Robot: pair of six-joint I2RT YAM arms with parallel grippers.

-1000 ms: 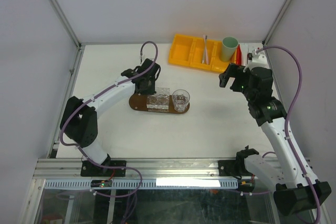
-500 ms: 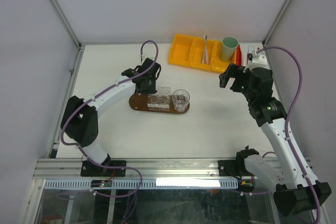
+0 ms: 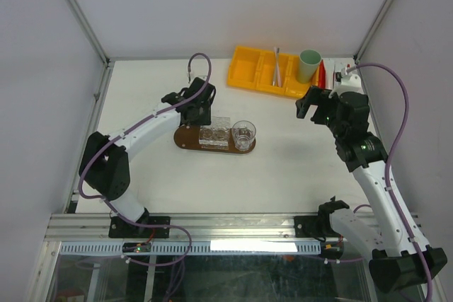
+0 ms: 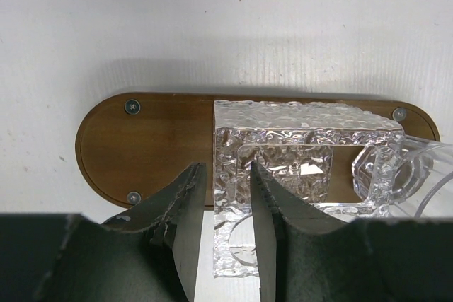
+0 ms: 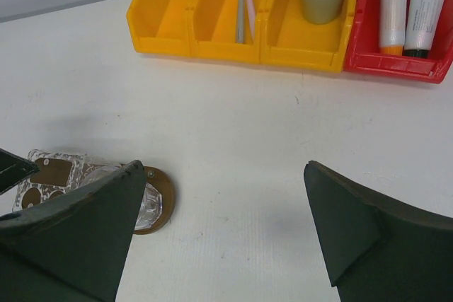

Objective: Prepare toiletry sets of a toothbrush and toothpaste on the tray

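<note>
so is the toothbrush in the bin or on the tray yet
In the bin: the toothbrush sits in the yellow bin; the tray holds only glassware.

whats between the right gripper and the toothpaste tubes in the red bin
Only bare white table, then the front wall of the red bin; the right wrist view shows it between the right gripper and the toothpaste tubes.

A white bench (image 3: pixel 283 167) lies beneath the left pincer (image 4: pixel 225 171) and right pincer (image 5: pixel 223 167). Beyond them and to either side rise pale grey walls (image 3: pixel 212 5), with 2 aluminium posts (image 3: pixel 78 12).
</note>
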